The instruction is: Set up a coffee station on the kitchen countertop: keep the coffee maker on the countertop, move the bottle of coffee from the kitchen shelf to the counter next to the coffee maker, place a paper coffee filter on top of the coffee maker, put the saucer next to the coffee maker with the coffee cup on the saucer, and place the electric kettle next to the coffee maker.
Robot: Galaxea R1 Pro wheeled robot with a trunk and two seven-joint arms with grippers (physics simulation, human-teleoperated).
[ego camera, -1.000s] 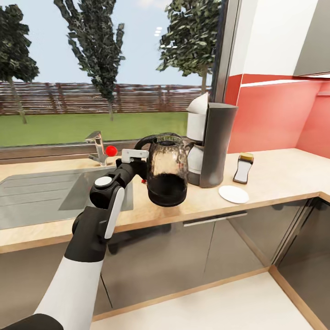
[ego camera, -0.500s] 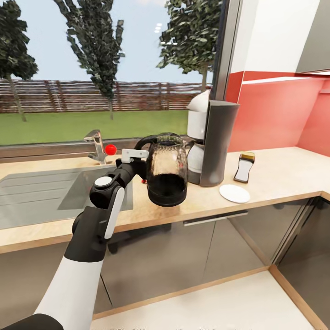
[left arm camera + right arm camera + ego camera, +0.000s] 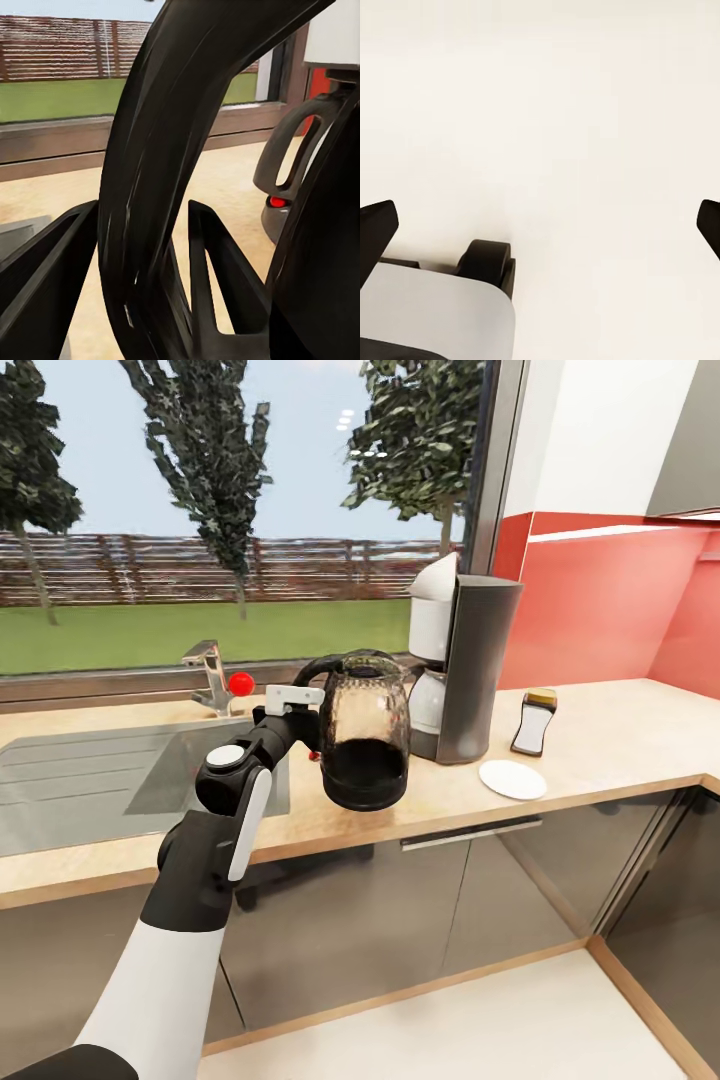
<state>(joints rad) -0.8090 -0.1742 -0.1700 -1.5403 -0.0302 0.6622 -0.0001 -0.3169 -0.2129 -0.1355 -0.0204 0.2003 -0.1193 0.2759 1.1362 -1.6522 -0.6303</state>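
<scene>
Glass electric kettle [image 3: 365, 728] hangs above the tabletop [image 3: 600, 735] at the coffee maker's [image 3: 462, 672] 9 o'clock, clamped in the left tool [image 3: 312, 722]; bottle of coffee [image 3: 532, 723] and saucer [image 3: 512, 780] already placed; cup and kettle remain; right tool [image 3: 540, 225] spread apart

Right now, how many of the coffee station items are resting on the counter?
3: the coffee maker by the window, the coffee bottle beside it, and the saucer in front. The kettle is held by the left gripper.
</scene>
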